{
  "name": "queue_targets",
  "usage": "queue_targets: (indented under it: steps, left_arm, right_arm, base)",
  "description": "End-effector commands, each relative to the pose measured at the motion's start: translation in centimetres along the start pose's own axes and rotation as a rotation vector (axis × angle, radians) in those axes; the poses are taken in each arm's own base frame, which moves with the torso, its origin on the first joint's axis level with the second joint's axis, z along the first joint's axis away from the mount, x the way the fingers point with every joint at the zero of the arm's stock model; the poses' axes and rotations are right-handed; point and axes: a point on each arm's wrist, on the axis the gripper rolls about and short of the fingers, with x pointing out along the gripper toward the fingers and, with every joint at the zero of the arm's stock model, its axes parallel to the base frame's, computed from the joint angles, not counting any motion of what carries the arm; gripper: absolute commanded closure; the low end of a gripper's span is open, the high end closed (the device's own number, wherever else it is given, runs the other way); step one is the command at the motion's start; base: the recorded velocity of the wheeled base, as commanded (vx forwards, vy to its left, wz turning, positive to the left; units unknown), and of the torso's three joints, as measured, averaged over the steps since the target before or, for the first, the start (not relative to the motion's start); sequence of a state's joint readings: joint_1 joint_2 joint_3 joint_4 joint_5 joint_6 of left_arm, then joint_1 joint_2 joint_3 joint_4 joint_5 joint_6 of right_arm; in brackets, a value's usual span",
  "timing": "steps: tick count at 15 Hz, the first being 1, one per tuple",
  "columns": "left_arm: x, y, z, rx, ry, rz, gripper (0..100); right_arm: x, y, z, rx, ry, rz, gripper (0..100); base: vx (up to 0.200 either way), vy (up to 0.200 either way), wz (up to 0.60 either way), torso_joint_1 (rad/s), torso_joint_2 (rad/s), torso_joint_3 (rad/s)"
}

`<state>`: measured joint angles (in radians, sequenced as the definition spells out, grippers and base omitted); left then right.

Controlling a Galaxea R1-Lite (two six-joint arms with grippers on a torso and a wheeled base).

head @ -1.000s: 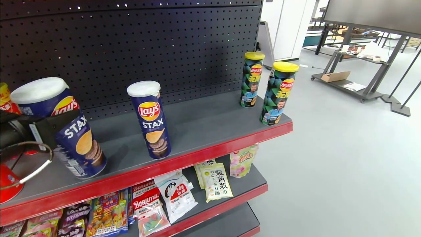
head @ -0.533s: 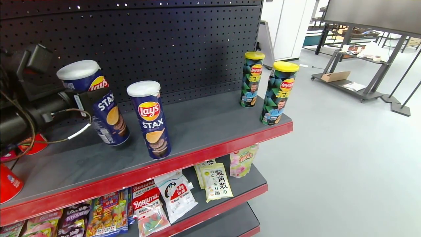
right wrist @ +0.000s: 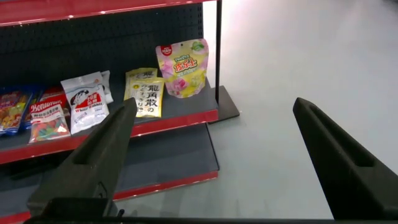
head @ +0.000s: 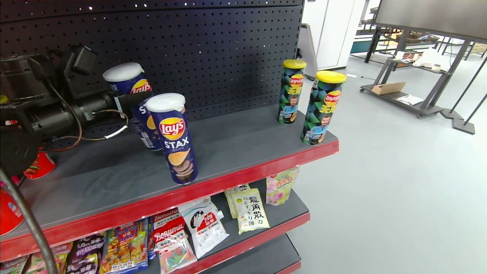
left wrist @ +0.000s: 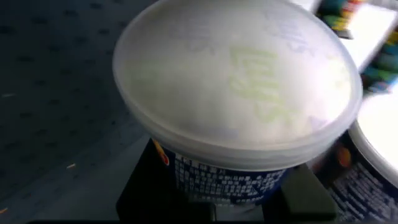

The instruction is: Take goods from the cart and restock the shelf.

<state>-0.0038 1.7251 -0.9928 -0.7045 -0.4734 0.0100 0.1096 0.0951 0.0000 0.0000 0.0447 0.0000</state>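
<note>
The left gripper (head: 134, 103) clamps a blue, white-lidded can (head: 127, 80) with a red-and-yellow logo, upright at the back of the top shelf (head: 243, 148), just behind its twin (head: 173, 139). The right gripper (right wrist: 214, 109) hangs open.

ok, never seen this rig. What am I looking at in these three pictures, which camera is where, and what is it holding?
It is a two-armed robot restocking a store shelf. The wide picture comes from a camera on its head, looking down at the top shelf. The other two come from cameras on its wrists. In the head view the left gripper is shut on a blue chip can, behind and to the left of a matching standing can; whether it touches the shelf I cannot tell. The left wrist view looks down on that can's white lid. Two green cans with yellow lids stand at the right end. The right wrist view shows the right gripper, open and empty, facing snack bags on a lower shelf.
</note>
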Motion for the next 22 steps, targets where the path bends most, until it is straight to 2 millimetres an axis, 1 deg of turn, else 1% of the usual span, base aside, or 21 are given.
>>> queue_targets:
  steps: [1, 4, 5, 6, 7, 8, 9, 11, 15, 19, 22]
  left_arm:
    - [1.2, 1.6, -1.4, -0.012, 0.023, -0.051, 100]
    - [2.7, 2.9, -1.6, -0.007, 0.013, -0.052, 100]
    - [3.1, 3.0, -1.7, -0.007, 0.012, -0.067, 100]
    - [3.5, 3.1, -1.8, -0.009, 0.010, -0.143, 100]
    - [3.6, 3.1, -1.9, -0.010, 0.011, -0.183, 100]
    - [3.8, 3.0, -2.0, -0.003, 0.008, -0.314, 100]
    - [3.8, 3.0, -2.0, -0.003, 0.008, -0.314, 100]
    - [5.0, 3.7, -2.3, 0.019, 0.002, -0.313, 100]
    - [6.7, 4.5, -2.5, 0.030, -0.012, -0.303, 100]
    - [8.0, 4.5, -2.9, 0.035, -0.015, -0.319, 100]
    - [8.3, 4.5, -3.0, 0.063, -0.017, -0.323, 100]
  right_arm:
    - [0.0, 0.0, 0.0, -0.002, 0.002, 0.001, 0]
    - [0.0, 0.0, 0.0, 0.000, 0.002, 0.001, 0]
    - [0.0, 0.0, 0.0, 0.000, 0.002, -0.001, 0]
    - [0.0, 0.0, 0.0, 0.000, 0.002, 0.001, 0]
    - [0.0, 0.0, 0.0, 0.000, 0.002, 0.001, 0]
    - [0.0, 0.0, 0.0, 0.000, 0.002, 0.001, 0]
    - [0.0, 0.0, 0.0, 0.000, 0.002, 0.001, 0]
    - [0.0, 0.0, 0.0, 0.000, 0.002, 0.001, 0]
    - [0.0, 0.0, 0.0, -0.002, 0.002, 0.001, 0]
    - [0.0, 0.0, 0.0, -0.002, 0.002, 0.001, 0]
    - [0.0, 0.0, 0.0, 0.000, 0.002, 0.001, 0]
  base:
    - [0.000, 0.000, 0.00, 0.000, 0.00, 0.000]
    - [0.000, 0.000, 0.00, 0.000, 0.00, 0.000]
    - [0.000, 0.000, 0.00, 0.000, 0.00, 0.000]
    - [0.000, 0.000, 0.00, 0.000, 0.00, 0.000]
    - [0.000, 0.000, 0.00, 0.000, 0.00, 0.000]
    - [0.000, 0.000, 0.00, 0.000, 0.00, 0.000]
    - [0.000, 0.000, 0.00, 0.000, 0.00, 0.000]
    - [0.000, 0.000, 0.00, 0.000, 0.00, 0.000]
    - [0.000, 0.000, 0.00, 0.000, 0.00, 0.000]
    - [0.000, 0.000, 0.00, 0.000, 0.00, 0.000]
    - [0.000, 0.000, 0.00, 0.000, 0.00, 0.000]
